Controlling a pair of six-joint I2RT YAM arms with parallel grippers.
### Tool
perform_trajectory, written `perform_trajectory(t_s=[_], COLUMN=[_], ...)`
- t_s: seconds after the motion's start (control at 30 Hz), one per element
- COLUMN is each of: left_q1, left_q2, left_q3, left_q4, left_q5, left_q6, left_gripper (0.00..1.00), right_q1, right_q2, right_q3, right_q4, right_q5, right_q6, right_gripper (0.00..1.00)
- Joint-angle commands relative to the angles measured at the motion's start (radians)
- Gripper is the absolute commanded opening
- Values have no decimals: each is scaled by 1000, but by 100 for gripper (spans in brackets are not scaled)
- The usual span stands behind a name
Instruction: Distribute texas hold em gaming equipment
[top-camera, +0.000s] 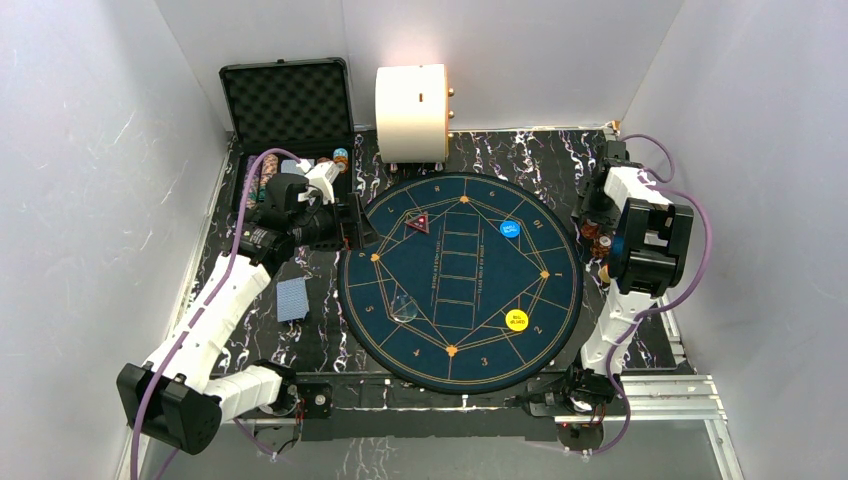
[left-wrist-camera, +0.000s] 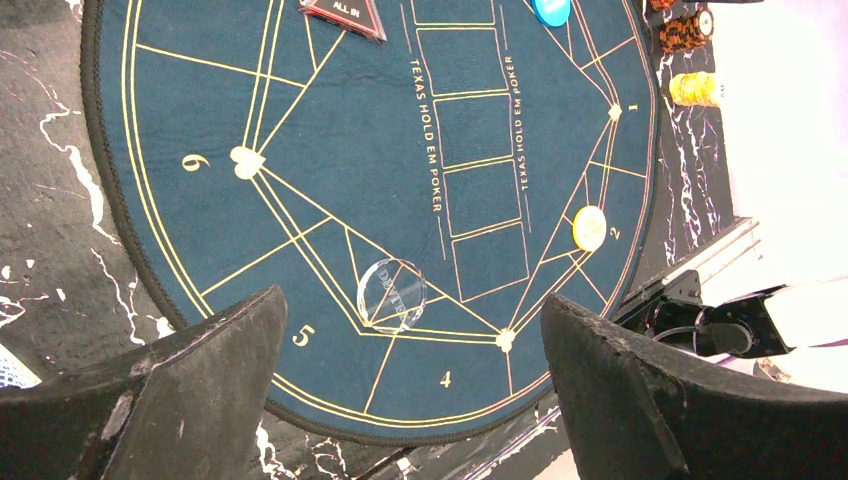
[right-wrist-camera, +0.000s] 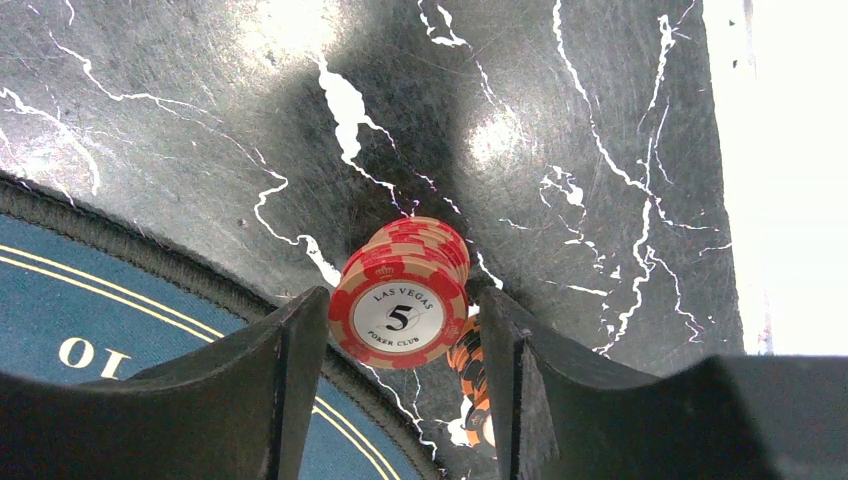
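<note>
Red-and-white chip stack (right-wrist-camera: 405, 290): on black marble table (right-wrist-camera: 200, 120), just off mat (right-wrist-camera: 60, 310) rim, orange chips (right-wrist-camera: 470, 375) right beside it. Right gripper (right-wrist-camera: 400, 300) straddles stack, jaws part-open, fingers close on both sides; can't tell if clamped. Left gripper (left-wrist-camera: 412, 300) over mat, jaws wide, holding nothing. On mat: clear button (left-wrist-camera: 391, 295), yellow button (left-wrist-camera: 589, 228), blue button (left-wrist-camera: 551, 8), red triangular marker (left-wrist-camera: 343, 12). Blue-backed cards (top-camera: 291, 299) on table left of mat.
</note>
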Motion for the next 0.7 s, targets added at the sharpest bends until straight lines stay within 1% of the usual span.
perform_trajectory(t_s=[0.0,0.27,0.37,0.67], left_q1=[-3,-3,-3,-3], left_q2=[-17,-13,-12,-16], left_q3=[12,14,14,10], left_q4=[-2,2,2,2], left_q5=[-4,3,2,4], left_q6=[13,10,10,11], left_gripper=[99,98,98,98], right_q1=[-8,-10,-11,-15], right_q2=[-12,-15,-9,-9], right_q3=[41,58,66,55], right_q4=[9,17,12,18], right_q5=[12,-3,-8,-6], right_q6=[7,7,10,12], right_gripper=[65,63,60,55])
